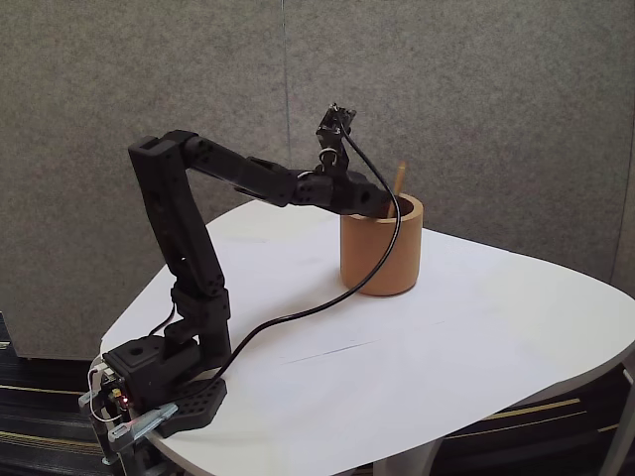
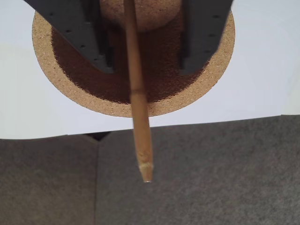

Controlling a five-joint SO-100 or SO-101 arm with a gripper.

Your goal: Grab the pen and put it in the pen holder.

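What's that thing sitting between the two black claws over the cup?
In the wrist view, the pen runs between the gripper's two spread fingers, standing in the pen holder with its tip poking out past the rim.

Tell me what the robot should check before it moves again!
1. Thin light-brown wooden pen in the thick-walled tan-orange cylindrical cup: ok, its lower end reaches inside.
2. Black claw open: ok, there are gaps on both sides of the pen in the wrist view.
3. Pen resting steadily: cannot tell, its bottom is hidden.
4. Black cable clear of the cup: cannot tell, it hangs across the cup's front in the fixed view.
5. Cup upright on the white table: ok.
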